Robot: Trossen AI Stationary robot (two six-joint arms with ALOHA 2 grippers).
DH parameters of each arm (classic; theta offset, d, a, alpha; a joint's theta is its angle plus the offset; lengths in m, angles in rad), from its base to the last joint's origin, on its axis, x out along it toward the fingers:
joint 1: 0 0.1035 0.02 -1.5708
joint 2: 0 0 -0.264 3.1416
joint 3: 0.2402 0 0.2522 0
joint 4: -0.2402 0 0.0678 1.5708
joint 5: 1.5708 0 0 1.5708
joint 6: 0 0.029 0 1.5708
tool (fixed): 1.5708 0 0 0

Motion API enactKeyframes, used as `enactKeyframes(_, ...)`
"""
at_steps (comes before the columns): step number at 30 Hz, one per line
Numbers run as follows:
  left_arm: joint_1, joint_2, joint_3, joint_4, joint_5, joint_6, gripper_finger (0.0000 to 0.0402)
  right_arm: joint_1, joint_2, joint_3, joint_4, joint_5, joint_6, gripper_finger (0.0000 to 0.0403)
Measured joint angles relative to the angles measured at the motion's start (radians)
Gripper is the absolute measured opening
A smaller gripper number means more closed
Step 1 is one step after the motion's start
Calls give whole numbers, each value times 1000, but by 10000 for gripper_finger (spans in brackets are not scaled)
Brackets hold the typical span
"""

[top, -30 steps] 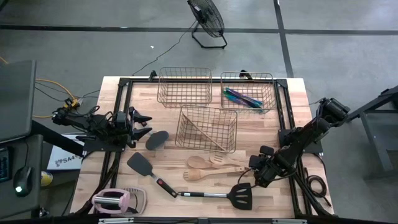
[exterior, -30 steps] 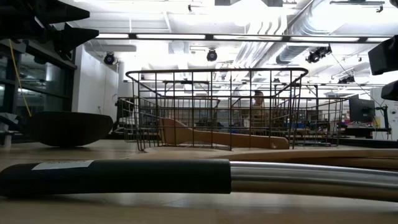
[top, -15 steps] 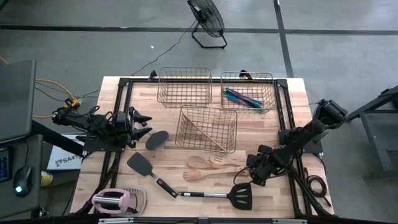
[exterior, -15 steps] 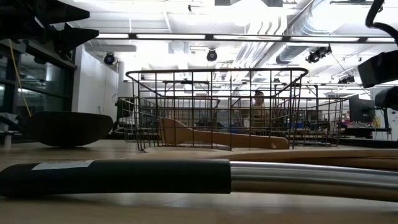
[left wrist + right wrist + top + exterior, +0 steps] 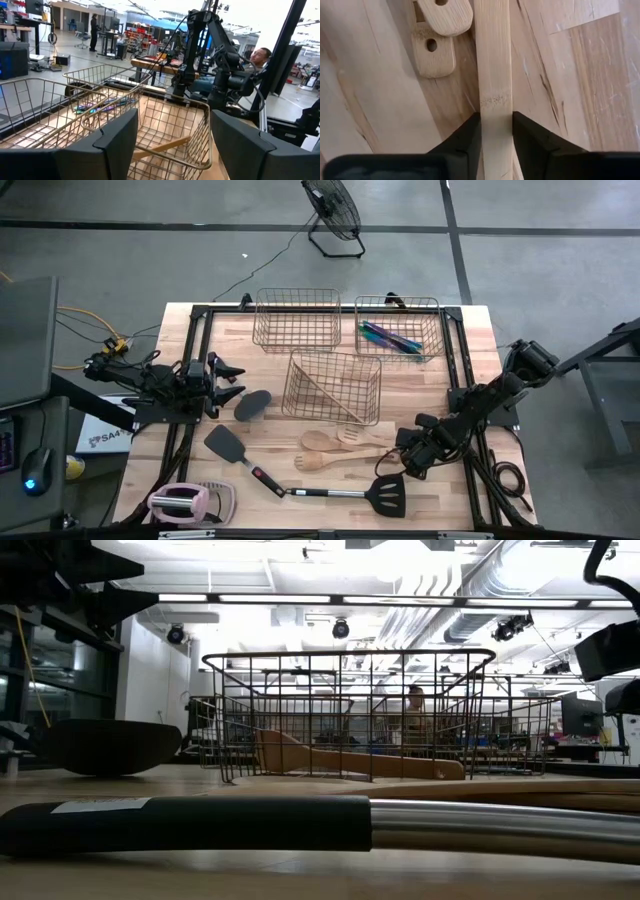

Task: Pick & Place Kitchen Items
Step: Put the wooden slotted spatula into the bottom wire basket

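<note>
Three pale wooden utensils (image 5: 335, 450) lie side by side on the table in front of the slanted basket. My right gripper (image 5: 408, 463) stands over their handle ends, pointing down, shut on one wooden handle (image 5: 492, 60); two other handle ends with holes (image 5: 434, 55) lie beside it. A black spoon (image 5: 252, 404), a black spatula (image 5: 228, 445) and a black slotted spatula with a steel handle (image 5: 345, 493) rest flat on the table. Thin iridescent pieces (image 5: 390, 338) lie in the far right basket. My left gripper (image 5: 232, 383) waits open at the table's left side. My right gripper pinches the wooden handle (image 5: 493, 102) between its two fingers (image 5: 469, 134), one on each long edge. The fingers come from above, pointing down, and lie across the handle. The handle lies flat on the table.
Three copper wire baskets stand at the back: one far middle (image 5: 297, 318), one far right (image 5: 430, 315), and a slanted one (image 5: 333, 385) holding a wooden piece. A pink-and-white gadget (image 5: 185, 502) sits at the near left corner. A black frame (image 5: 200, 315) edges the table.
My right gripper has come down a little onto the wooden handles. The utensils lie where they were.
</note>
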Motion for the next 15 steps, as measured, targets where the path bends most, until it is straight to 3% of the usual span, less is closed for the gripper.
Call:
enactKeyframes(4, 0, 0, 0, -3, 0, -4, 244, 0, 0, -1, -1, -12, 0, 73)
enactKeyframes(15, 0, 0, 0, -5, 0, -12, 244, 0, -51, -6, 1, -61, 32, 73)
